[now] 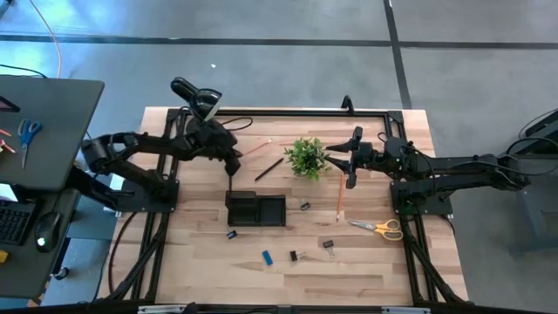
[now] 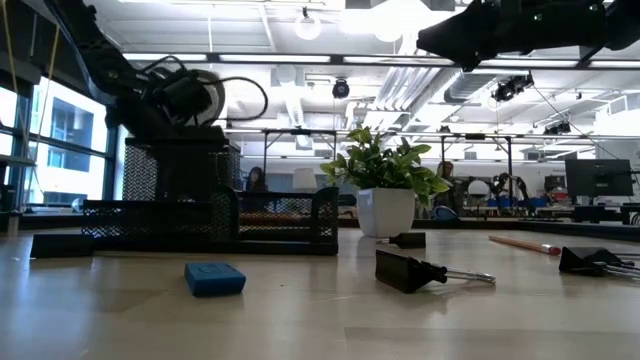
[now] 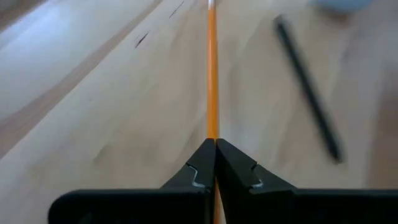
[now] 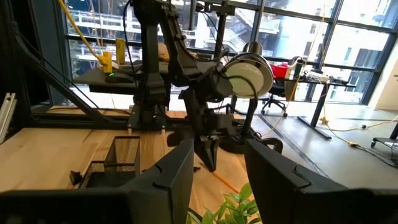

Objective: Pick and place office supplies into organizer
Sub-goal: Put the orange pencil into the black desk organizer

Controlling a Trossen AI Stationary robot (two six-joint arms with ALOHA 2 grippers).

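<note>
The left gripper (image 3: 214,163) is closed on a thin orange wooden pencil (image 3: 211,74), with both dark fingertips pressed together around its shaft. In the high view this gripper (image 1: 234,162) is near the back of the light wooden table (image 1: 375,270), just behind the low black mesh organizer (image 1: 256,209). A thin dark pencil (image 1: 268,168) lies on the wood near it, not touched.

The right gripper (image 4: 217,171) waits with its fingers well apart and holds nothing; it hangs over the small green potted plant (image 1: 306,156).

I judge the orange pencil to be very light and stiff, but smooth and round, so it can turn or slide between the pads. A hold close to its middle would keep it balanced; from these views I cannot tell how far along the shaft the fingers are.

The yellow-handled scissors (image 1: 378,228), the small blue eraser-like block (image 1: 268,256) and the black binder clips (image 1: 328,248) are on the table, outside the organizer.
</note>
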